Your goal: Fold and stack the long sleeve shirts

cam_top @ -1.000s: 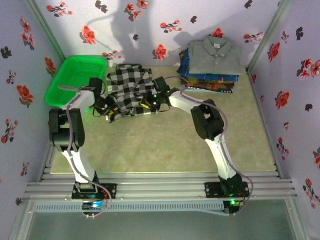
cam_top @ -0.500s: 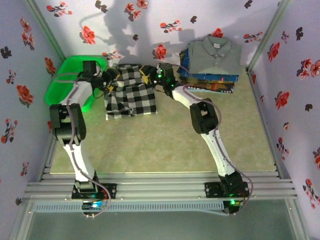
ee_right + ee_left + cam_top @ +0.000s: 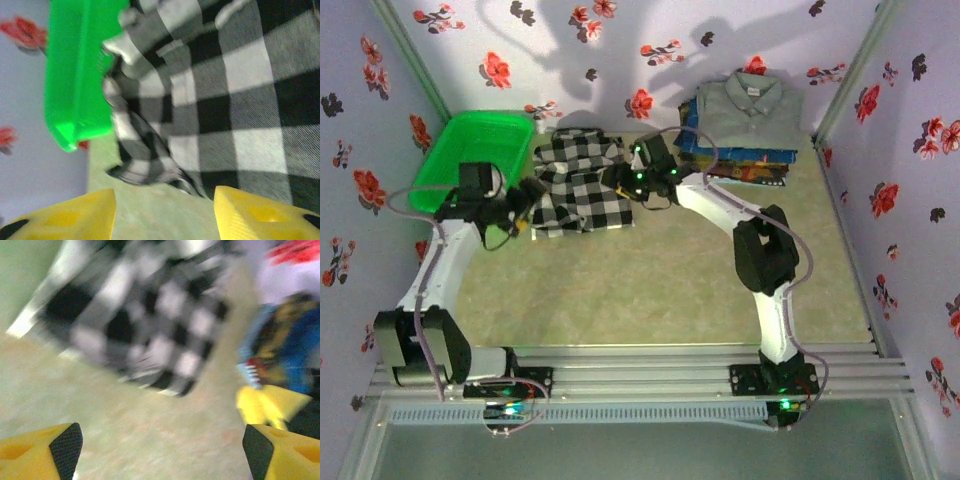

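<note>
The basket [image 3: 470, 150] sits back left, out of the working area. Just right of it the left gripper [image 3: 160, 442] hangs at the checked shirt's left edge, fingers apart with nothing between them. The checked shirt [image 3: 578, 180] lies on the table [image 3: 650, 290] folded into a rough square, rumpled at its far end. The right gripper [image 3: 165, 205] flanks its right edge, also spread and empty. The pair seem placed to lift it from both sides. Far right is the stack [image 3: 745, 160], with the grey shirt [image 3: 750, 105] on top.

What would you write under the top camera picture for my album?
Folded checked shirt lies beside the green basket, with the shirt stack waiting nearby.
</note>
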`<state>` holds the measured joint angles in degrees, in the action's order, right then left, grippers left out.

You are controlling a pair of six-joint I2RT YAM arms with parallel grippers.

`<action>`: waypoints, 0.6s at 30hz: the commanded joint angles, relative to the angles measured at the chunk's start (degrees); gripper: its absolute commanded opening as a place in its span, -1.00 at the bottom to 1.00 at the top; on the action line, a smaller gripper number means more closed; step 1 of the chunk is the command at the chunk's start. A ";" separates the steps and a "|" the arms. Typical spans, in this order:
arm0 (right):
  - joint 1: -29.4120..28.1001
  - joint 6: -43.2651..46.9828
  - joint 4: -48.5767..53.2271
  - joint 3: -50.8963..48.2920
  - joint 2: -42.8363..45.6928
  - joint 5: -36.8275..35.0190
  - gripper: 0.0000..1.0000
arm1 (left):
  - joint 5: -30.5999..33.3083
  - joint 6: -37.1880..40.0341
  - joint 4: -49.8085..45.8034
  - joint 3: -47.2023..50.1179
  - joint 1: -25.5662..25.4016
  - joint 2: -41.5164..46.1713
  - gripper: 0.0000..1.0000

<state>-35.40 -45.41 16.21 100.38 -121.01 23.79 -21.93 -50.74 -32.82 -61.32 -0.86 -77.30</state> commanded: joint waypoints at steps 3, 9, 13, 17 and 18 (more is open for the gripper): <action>-1.00 7.57 10.41 3.70 -6.73 -2.34 -0.18 | 2.43 0.70 -1.31 4.10 0.04 -4.40 0.69; -1.76 8.43 12.48 6.58 -10.29 -2.35 -0.28 | 4.39 -5.25 8.68 5.35 -0.17 -9.77 0.61; -2.18 7.73 11.55 5.56 -10.49 -2.22 -0.29 | 4.47 -10.40 14.77 4.85 -0.26 -14.05 0.48; -2.26 7.43 10.84 4.43 -9.80 -1.84 -0.29 | 5.27 -11.92 15.50 2.35 -0.28 -17.99 0.23; -2.27 7.52 10.86 4.21 -9.40 -1.85 -0.29 | 5.51 -11.86 14.92 1.29 -0.28 -19.15 0.16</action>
<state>-37.15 -38.92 26.92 104.49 -131.70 22.41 -18.06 -60.12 -19.86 -57.14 -0.86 -94.26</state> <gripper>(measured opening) 0.355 0.601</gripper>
